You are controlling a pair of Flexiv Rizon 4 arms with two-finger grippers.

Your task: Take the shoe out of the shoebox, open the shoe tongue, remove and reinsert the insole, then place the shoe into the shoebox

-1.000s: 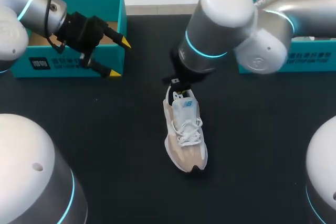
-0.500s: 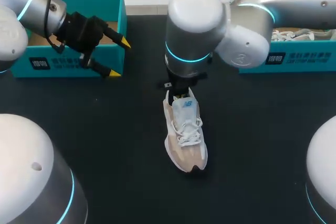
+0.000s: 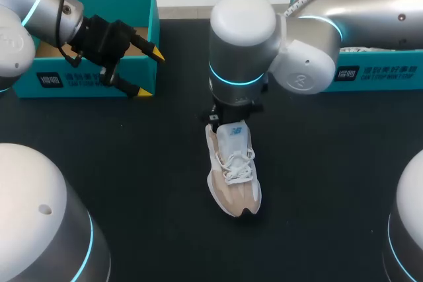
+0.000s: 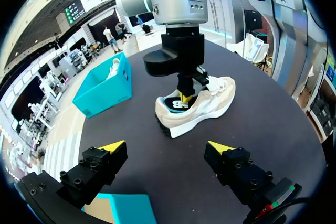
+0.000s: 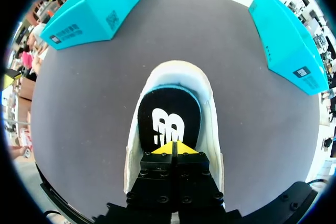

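A white and beige shoe point(image 3: 232, 171) lies on the black table, toe towards the near edge; the left wrist view shows the shoe point(image 4: 202, 109) side-on. My right gripper point(image 3: 223, 118) stands over the heel opening, mostly hidden under its own wrist. The right gripper point(image 5: 172, 148) is shut, yellow tips together on the black insole point(image 5: 167, 114), which lies flat inside the shoe point(image 5: 209, 103). I cannot tell whether the tips pinch the insole. My left gripper point(image 3: 142, 70) hangs open and empty at the left shoebox's point(image 3: 86, 78) front corner; from the left gripper point(image 4: 167, 148) the shoe lies ahead.
A second teal shoebox point(image 3: 380, 74) with another shoe inside stands at the far right, also seen as a teal box point(image 4: 102, 85) beyond the shoe. Both boxes point(image 5: 94, 6) point(image 5: 286, 35) flank the shoe's heel end. Bare black table point(image 3: 132, 163) surrounds the shoe.
My right arm has swung to the left, so its wrist now sits directly above the shoe's heel, with the gripper still at the heel opening. The shoe and left arm have stayed put.
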